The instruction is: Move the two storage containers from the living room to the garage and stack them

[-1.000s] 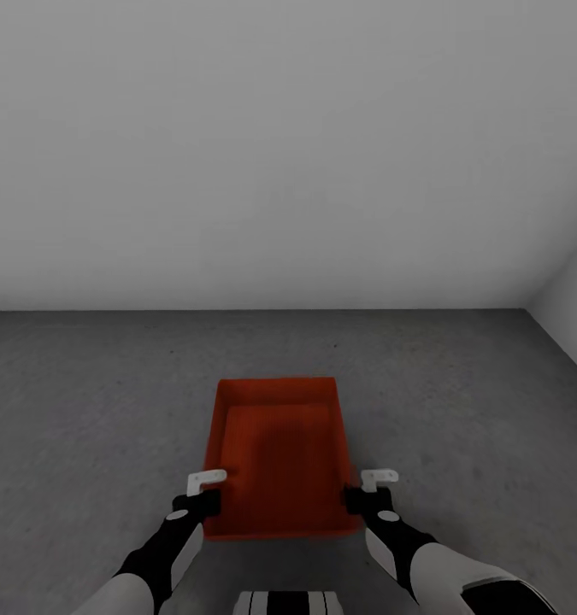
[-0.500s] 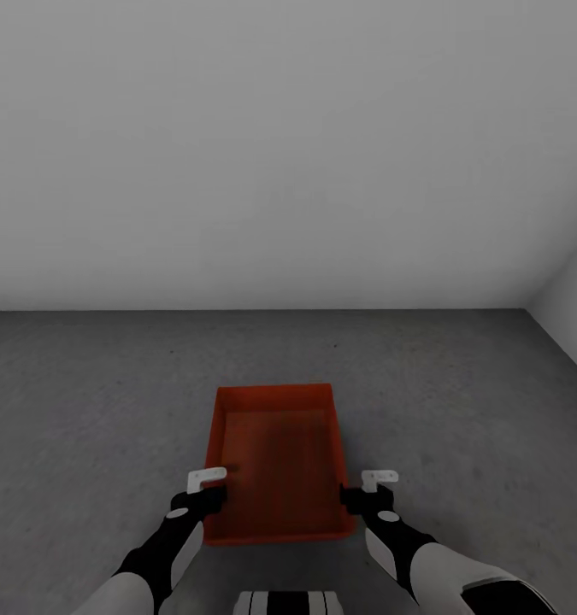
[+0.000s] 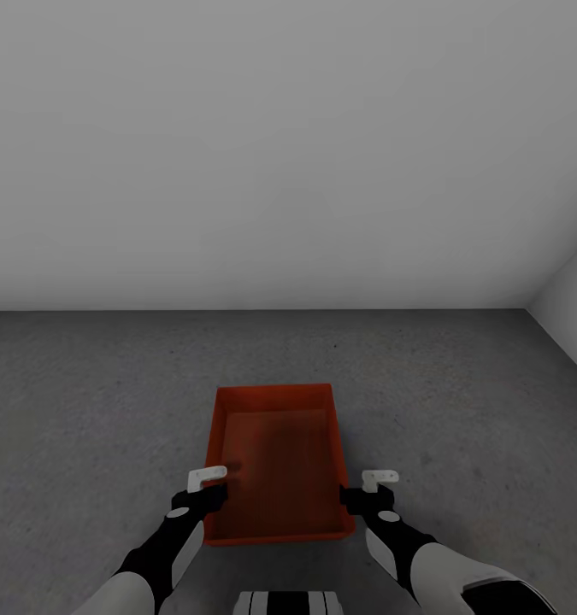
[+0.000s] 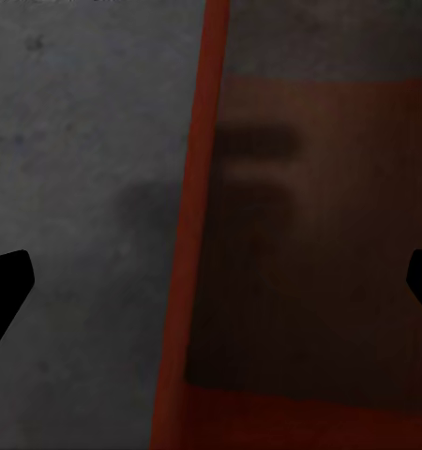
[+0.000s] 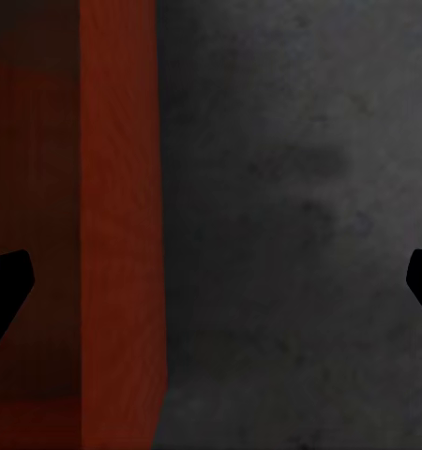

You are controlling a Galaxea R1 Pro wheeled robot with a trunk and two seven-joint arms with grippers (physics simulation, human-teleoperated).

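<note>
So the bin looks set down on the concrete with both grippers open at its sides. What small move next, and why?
Probably draw both arms back and clear. The storage container seems to rest on the floor, and the left gripper and right gripper stand open astride its side walls, holding nothing. Only one container is here, so the other is yet to fetch.

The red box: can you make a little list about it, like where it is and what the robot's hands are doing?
thing: red box, open on top, nothing inside
where: on the grey floor, near a white wall
left hand: open, one finger each side of the box's left wall
right hand: open, one finger each side of the box's right wall
second box: not told by these pictures
</note>
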